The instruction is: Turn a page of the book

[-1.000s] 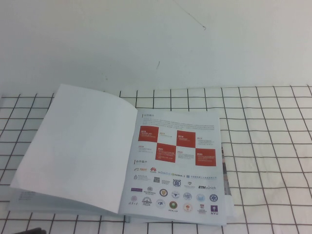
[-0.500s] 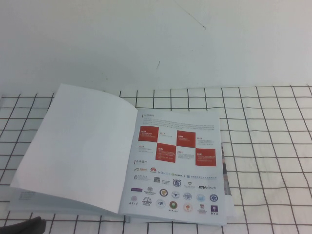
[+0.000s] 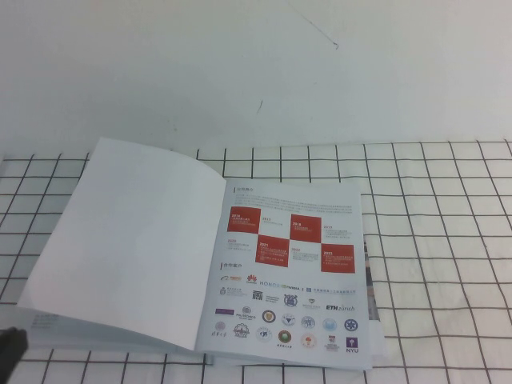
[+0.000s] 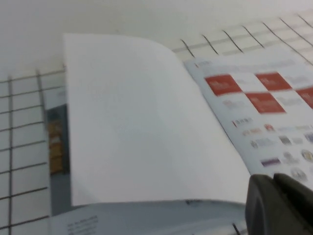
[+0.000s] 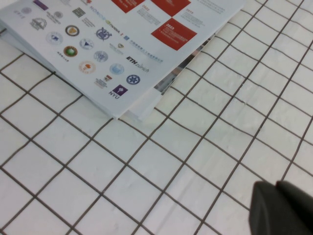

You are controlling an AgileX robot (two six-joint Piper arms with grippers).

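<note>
While the thin glossy white book lies open, its plain white page arches left; left gripper near-left, right gripper right, grips untellable.

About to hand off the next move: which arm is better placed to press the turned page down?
Probably the left. The left gripper sits at the book's near left corner, beside the raised white page. The right gripper hangs over bare gridded cloth, clear of the book.

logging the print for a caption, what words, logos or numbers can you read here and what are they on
"NYU": purple logo on the book, right-hand page.
"ETH zürich": logo, same page.
Red squares, their text and the other logos: too small.
The page: blank white.
Left gripper, right gripper: no markings.
</note>
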